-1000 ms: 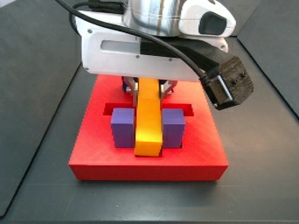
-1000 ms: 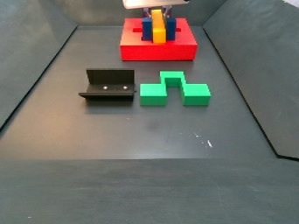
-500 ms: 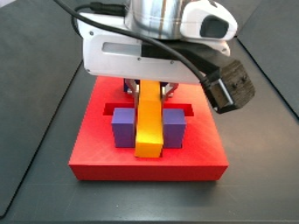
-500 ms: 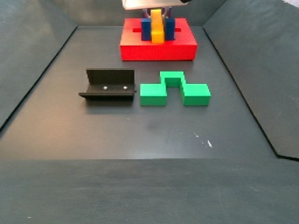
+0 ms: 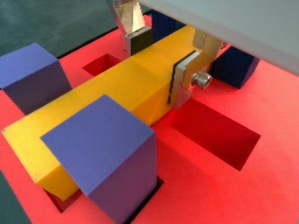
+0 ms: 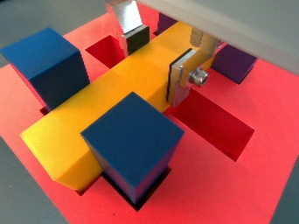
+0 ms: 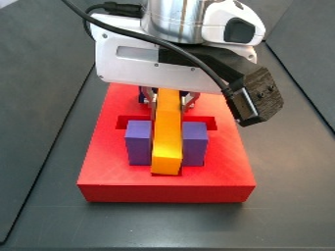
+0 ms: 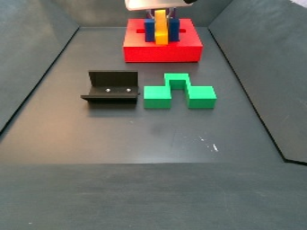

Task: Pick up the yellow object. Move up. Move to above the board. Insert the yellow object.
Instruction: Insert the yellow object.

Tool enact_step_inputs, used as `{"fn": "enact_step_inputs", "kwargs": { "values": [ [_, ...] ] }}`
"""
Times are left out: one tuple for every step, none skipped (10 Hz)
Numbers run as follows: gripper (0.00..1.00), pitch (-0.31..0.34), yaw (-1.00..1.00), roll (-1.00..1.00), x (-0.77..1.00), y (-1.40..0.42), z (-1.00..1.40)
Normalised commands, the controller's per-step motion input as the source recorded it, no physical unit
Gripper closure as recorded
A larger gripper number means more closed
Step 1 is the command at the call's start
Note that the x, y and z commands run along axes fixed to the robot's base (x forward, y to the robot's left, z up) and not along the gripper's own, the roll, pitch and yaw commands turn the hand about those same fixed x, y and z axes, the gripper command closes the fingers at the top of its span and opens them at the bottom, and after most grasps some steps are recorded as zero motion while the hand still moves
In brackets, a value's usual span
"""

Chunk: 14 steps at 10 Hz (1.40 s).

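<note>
While the claw (image 5: 162, 54) clamps the long yellow rectangular bar (image 5: 111, 105) between two purple upright blocks (image 5: 103, 153) on the flat red board (image 7: 164, 183), a green zigzag block (image 8: 179, 92) and dark fixture (image 8: 110, 88) sit well apart.

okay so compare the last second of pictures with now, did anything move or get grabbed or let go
Almost nothing visibly changed. The gripper stays over the board with its jaws on either side of the yellow object, which lies between the purple blocks as before. The green zigzag block and the fixture stayed put on the floor.
</note>
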Motion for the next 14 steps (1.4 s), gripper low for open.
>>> {"fn": "enact_step_inputs", "kwargs": {
  "values": [
    [1.00,0.000,-0.01,0.07,-0.03,0.00,-0.24],
    [1.00,0.000,0.00,0.10,-0.12,-0.09,-0.33],
    [1.00,0.000,0.00,0.22,-0.21,-0.35,-0.35],
    [1.00,0.000,-0.11,0.12,-0.03,-0.19,-0.25],
    [1.00,0.010,-0.06,0.03,0.00,-0.02,-0.15],
    [1.00,0.001,0.00,0.00,0.00,0.00,-0.11],
    [1.00,0.001,0.09,0.02,0.04,0.00,-0.21],
    [1.00,0.017,0.18,0.02,0.05,0.09,-0.24],
    [1.00,0.026,0.29,0.02,0.10,0.18,-0.24],
    [1.00,0.000,0.24,0.00,0.02,0.09,-0.17],
    [1.00,0.000,0.09,0.00,0.00,0.03,-0.05],
    [1.00,0.000,0.00,0.00,0.00,0.00,-0.02],
    [1.00,0.000,0.00,0.00,0.00,0.00,-0.03],
    [1.00,0.000,0.00,0.00,0.00,0.00,0.00]
  ]
}}
